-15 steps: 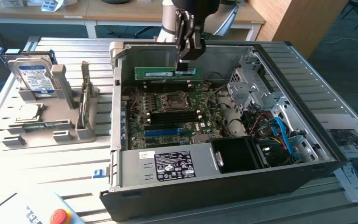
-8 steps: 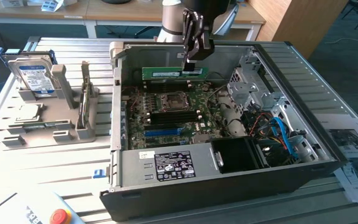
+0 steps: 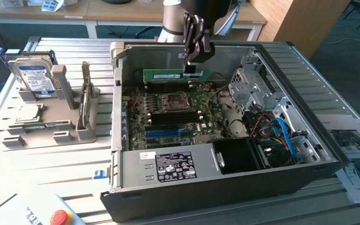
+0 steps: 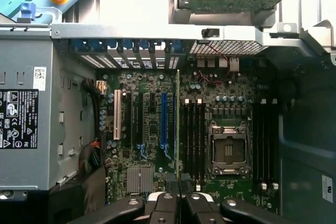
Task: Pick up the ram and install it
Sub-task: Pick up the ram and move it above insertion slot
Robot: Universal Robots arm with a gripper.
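The slatted metal workbench (image 3: 55,161) carries a red emergency-stop button (image 3: 58,217) at its near edge. Behind it lies an open computer case (image 3: 230,187). Inside the case, the power supply (image 3: 167,166) sits nearest, followed by the motherboard (image 3: 167,124) and its empty processor socket (image 3: 172,101). Beyond the socket, the gripper (image 3: 192,71) pinches the ram (image 3: 167,75) by its top edge. The ram hangs level and appears just above the memory slots, but contact with them cannot be confirmed. A hard drive (image 3: 35,77) stands in a fixture on the exterior view's left.
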